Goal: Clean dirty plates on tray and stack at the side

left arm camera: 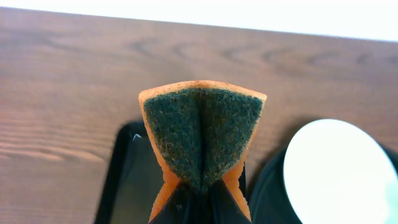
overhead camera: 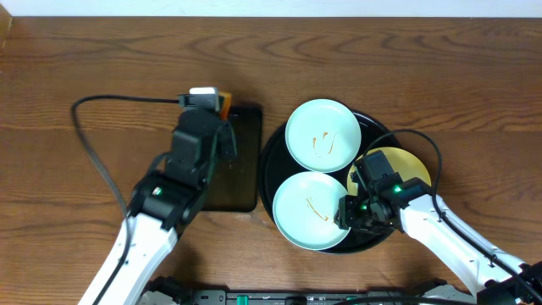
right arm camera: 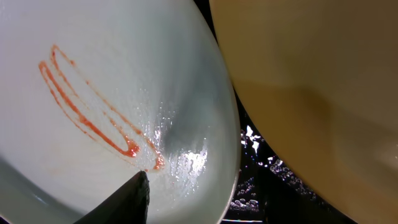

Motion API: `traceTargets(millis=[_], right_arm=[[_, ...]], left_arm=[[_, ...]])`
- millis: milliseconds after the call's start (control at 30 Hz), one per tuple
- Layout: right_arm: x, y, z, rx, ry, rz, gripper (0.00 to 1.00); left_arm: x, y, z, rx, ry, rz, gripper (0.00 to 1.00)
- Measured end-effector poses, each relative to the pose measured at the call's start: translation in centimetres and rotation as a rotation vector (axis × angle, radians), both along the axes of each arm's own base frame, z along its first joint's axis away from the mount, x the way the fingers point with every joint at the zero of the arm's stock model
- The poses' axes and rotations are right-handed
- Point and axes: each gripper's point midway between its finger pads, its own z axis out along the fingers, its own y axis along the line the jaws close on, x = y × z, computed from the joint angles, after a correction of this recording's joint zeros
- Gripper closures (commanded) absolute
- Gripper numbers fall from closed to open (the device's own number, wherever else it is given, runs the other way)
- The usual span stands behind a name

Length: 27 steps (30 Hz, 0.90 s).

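The round black tray [overhead camera: 269,161] holds three plates. A pale blue plate [overhead camera: 323,134] with an orange smear sits at the back, also in the left wrist view [left arm camera: 339,168]. A second smeared pale blue plate [overhead camera: 309,210] sits at the front. The yellow plate [overhead camera: 405,165] lies at the right, partly under my right arm. My right gripper [overhead camera: 349,216] is open at the front plate's right rim. In the right wrist view its gripper [right arm camera: 208,199] has one finger over that plate [right arm camera: 93,62], next to the yellow plate [right arm camera: 311,81]. My left gripper [left arm camera: 199,196] is shut on an orange and green sponge [left arm camera: 199,130].
A smaller rectangular black tray [overhead camera: 241,169] lies just left of the round tray, under my left gripper [overhead camera: 216,114]; it also shows in the left wrist view [left arm camera: 127,180]. A black cable [overhead camera: 85,127] loops over the wooden table at the left. Wet tray surface [right arm camera: 261,174] shows between the plates.
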Motion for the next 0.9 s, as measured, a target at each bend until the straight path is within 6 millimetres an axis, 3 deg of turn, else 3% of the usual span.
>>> traceTargets(millis=[200,900], right_arm=[[0.0,0.0,0.0,0.000,0.000,0.000,0.47],[0.0,0.0,0.0,0.000,0.000,0.000,0.47]], left_arm=[[-1.1,0.8,3.7,-0.026,-0.112,0.014,0.93],[-1.8,1.3,11.5,-0.032,-0.399,-0.015,0.93]])
